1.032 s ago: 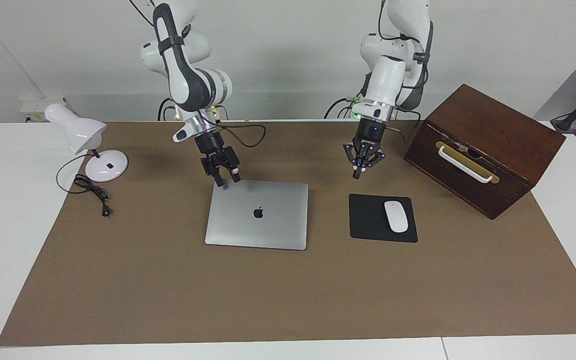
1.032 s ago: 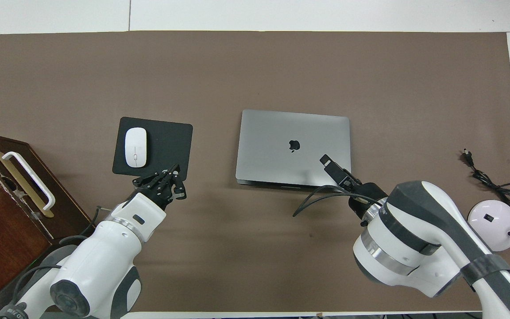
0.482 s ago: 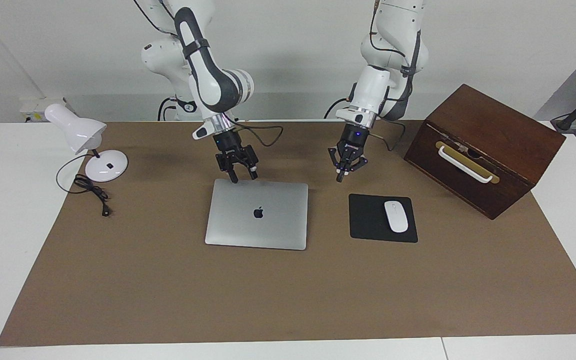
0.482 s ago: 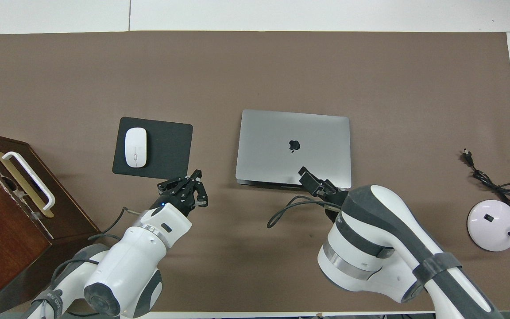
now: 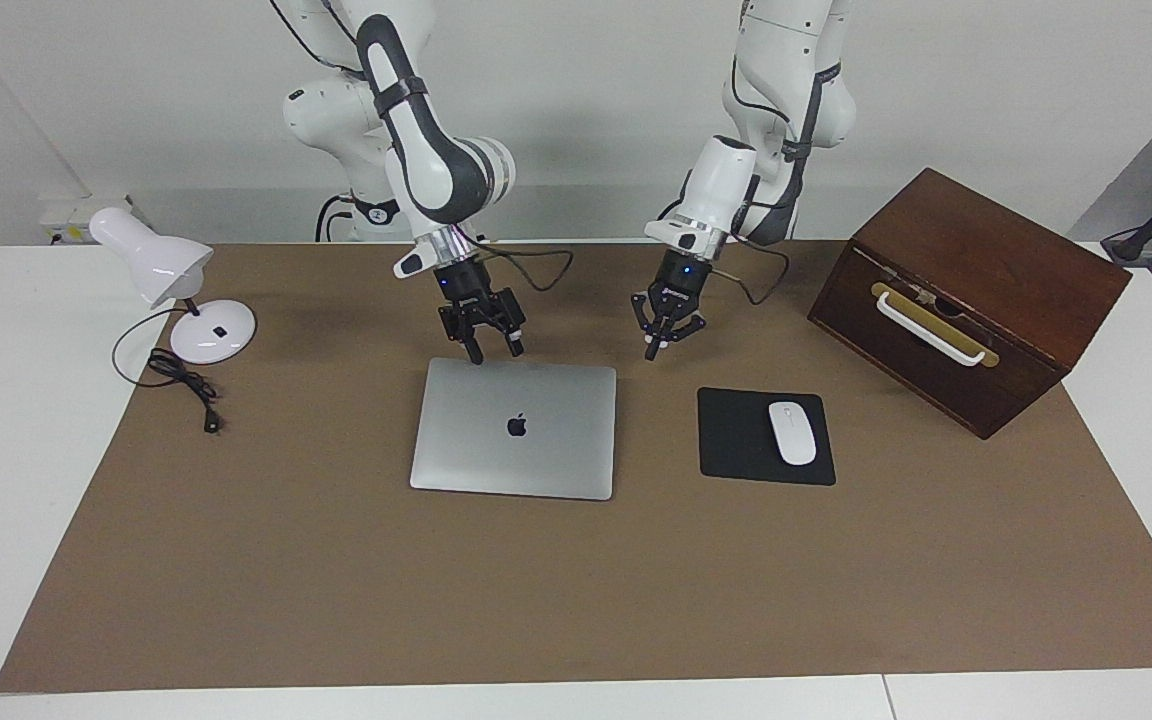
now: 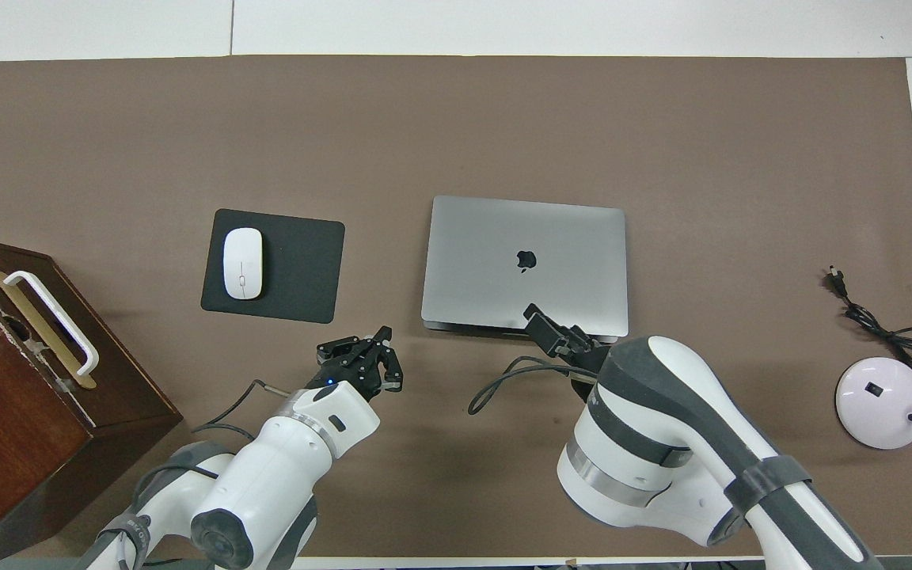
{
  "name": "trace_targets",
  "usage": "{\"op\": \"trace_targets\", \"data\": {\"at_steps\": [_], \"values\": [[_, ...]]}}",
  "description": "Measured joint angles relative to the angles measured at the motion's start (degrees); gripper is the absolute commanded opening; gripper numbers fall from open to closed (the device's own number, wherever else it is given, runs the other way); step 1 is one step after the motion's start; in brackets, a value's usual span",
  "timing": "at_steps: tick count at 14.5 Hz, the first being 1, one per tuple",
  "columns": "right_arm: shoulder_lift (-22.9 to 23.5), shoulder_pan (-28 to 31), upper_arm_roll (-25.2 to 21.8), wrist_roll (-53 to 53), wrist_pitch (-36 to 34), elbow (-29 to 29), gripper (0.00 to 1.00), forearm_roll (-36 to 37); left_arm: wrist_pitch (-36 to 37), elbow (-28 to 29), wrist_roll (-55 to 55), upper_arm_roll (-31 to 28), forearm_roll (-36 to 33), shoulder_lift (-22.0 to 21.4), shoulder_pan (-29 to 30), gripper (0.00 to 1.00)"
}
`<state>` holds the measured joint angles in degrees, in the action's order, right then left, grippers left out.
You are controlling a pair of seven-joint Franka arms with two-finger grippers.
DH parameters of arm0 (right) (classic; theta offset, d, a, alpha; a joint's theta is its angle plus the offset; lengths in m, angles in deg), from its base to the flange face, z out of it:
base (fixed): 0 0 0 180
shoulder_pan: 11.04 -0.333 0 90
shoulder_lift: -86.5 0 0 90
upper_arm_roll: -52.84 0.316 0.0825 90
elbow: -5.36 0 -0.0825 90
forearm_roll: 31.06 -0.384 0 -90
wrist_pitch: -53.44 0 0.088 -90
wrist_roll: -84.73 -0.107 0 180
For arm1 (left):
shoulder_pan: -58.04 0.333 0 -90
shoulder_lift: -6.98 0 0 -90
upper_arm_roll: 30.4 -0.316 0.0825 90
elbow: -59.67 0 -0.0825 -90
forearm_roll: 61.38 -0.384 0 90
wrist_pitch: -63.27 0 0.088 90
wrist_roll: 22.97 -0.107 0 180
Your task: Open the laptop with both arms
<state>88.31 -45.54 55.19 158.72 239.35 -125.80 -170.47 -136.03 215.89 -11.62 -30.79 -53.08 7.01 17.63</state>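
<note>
1. Facing view: the laptop (image 5: pixel 514 429) is a slim silver-grey slab, shut flat, with a dark apple logo at the middle of its lid. It lies on the brown surface (image 5: pixel 576 590) near the middle, beside the black mousepad (image 5: pixel 742 437), which carries a white mouse (image 5: pixel 792 432). Its long axis runs from one arm's end of the surface to the other. The right gripper (image 5: pixel 483 344) hovers with fingers spread over the laptop's edge nearer the robots. The left gripper (image 5: pixel 663 335) hangs over bare surface between laptop and mousepad; its fingers are closed together.

2. Overhead view: the laptop (image 6: pixel 525 265) shows a thin dark seam along its edge nearer the robots, and the apple logo stands upside down here. The right gripper (image 6: pixel 549 332) overlaps that edge. The left gripper (image 6: pixel 361 366) is over open surface, clear of the mousepad (image 6: pixel 298 267).
</note>
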Motion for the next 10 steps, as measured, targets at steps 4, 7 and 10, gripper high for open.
{"op": "trace_targets", "data": {"at_steps": [4,7,10], "values": [[0.03,-0.98,0.01,0.0,1.09,0.06,1.0,-0.21,-0.02,-0.04,0.34,0.02,2.2,0.36,-3.82,0.0],[0.05,-1.01,0.0,0.0,1.11,0.07,1.0,-0.22,-0.02,-0.1,0.39,0.02,6.22,1.0,-7.6,0.0],[0.07,-1.33,0.0,0.0,1.95,0.07,1.0,-0.29,-0.02,-1.19,0.43,-0.02,9.08,2.16,-10.23,0.0]]}}
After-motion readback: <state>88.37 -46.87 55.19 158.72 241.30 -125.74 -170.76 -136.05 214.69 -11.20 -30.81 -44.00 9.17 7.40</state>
